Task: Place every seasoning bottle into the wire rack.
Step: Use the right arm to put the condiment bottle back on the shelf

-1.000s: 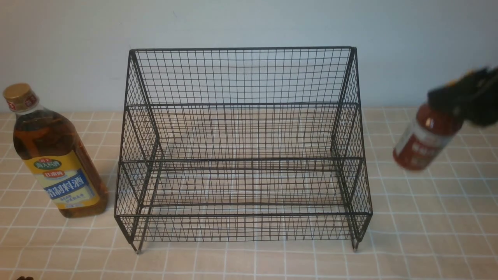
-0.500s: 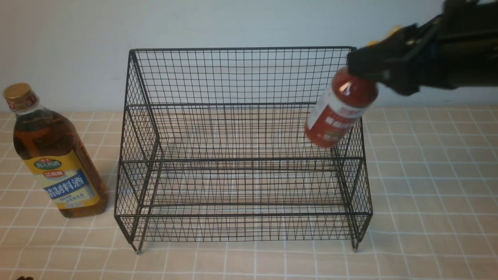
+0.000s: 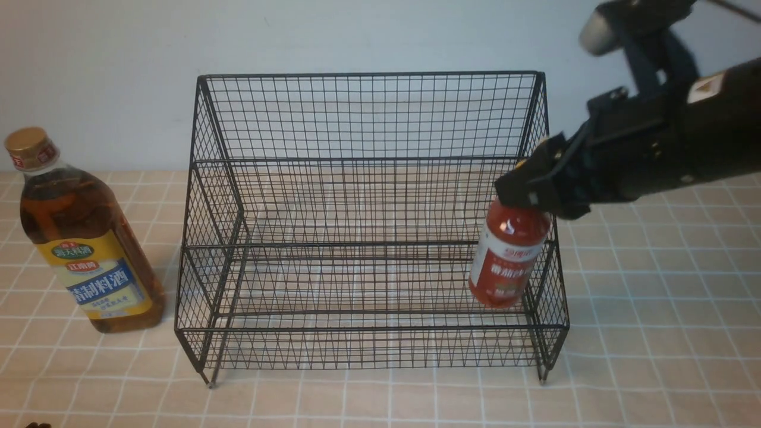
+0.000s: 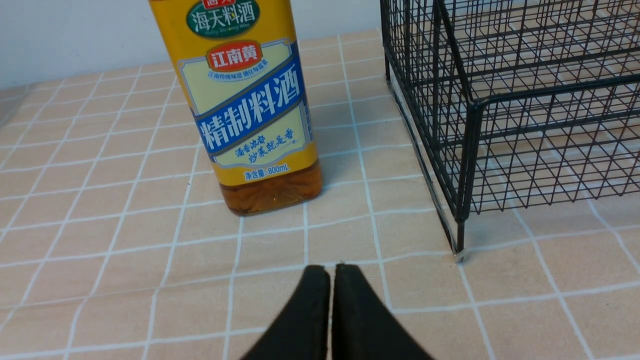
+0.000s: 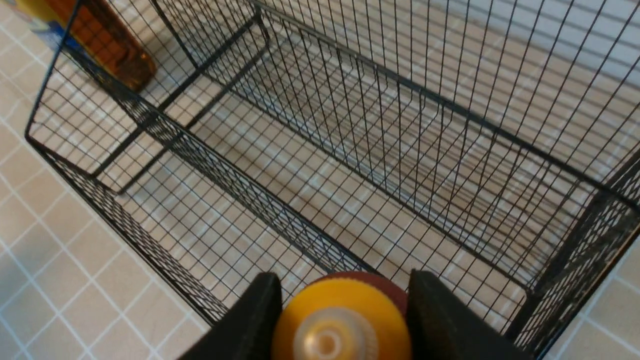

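Though outside before, bottle (image 3: 508, 261) above rack (image 3: 368, 160)

The closed left end effector (image 4: 330, 272) faces the upright amber bottle (image 4: 250, 110), standing near the wire rack (image 4: 467, 150).

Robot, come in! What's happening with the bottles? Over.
Right gripper shut on red bottle, above rack, right end. Left gripper shut, empty. Amber bottle outside, left of rack. Nothing in the way.

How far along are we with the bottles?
Done: nothing released. In hand: the right hand grips the red sauce bottle by its cap, above the wire rack's lower tier, right end. Remaining: release it, then rack the amber bottle outside, near the shut left hand.
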`<action>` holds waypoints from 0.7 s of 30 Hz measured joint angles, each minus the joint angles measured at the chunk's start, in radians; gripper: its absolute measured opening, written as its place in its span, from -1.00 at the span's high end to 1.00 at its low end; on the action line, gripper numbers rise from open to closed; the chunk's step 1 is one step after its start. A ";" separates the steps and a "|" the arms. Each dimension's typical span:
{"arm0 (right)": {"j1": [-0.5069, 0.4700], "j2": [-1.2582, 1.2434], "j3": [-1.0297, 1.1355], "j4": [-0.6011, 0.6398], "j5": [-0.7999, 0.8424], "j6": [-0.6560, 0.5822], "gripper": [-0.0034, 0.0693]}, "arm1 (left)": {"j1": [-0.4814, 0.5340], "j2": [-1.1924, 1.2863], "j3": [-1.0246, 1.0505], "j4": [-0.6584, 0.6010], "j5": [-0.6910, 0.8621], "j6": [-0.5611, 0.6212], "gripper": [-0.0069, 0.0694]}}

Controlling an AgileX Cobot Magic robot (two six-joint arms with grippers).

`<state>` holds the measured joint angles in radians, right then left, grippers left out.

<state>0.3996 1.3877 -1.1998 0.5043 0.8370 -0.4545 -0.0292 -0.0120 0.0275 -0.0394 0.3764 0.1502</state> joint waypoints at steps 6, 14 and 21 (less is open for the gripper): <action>0.000 0.092 0.000 -0.015 0.009 0.000 0.09 | 0.000 0.000 0.000 0.000 0.000 0.000 0.84; 0.000 0.154 0.000 -0.044 0.053 0.032 0.09 | 0.000 0.000 0.000 0.000 0.000 0.000 0.84; 0.000 0.159 -0.002 -0.053 0.108 0.066 -0.20 | 0.000 0.000 0.000 0.000 0.000 0.000 0.84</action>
<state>0.3996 1.5472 -1.2022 0.4515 0.9452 -0.3888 -0.0292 -0.0120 0.0275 -0.0394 0.3764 0.1502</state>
